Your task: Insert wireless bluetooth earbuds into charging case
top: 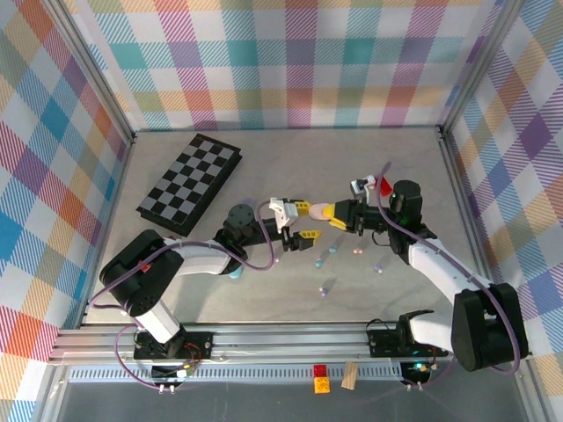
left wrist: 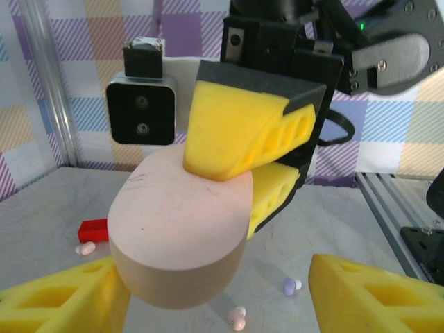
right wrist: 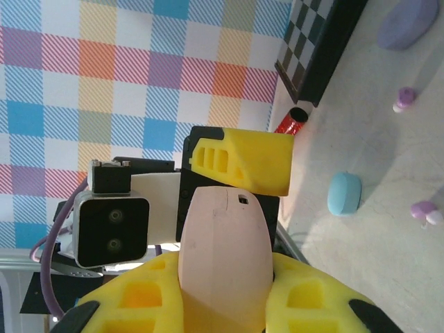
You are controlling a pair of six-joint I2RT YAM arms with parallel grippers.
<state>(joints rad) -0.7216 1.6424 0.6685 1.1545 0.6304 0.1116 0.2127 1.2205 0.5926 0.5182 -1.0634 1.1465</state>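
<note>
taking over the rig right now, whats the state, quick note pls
Grippers: left gripper open, straddling the pink case without gripping it; right gripper shut on the pink case, held above the table.
Things: the earbuds in view lie loose on the table; blue case and lavender case lie there too.
Done: no earbuds seated that I can see; pink case looks closed.
To do: open the pink case, seat the earbuds.
</note>
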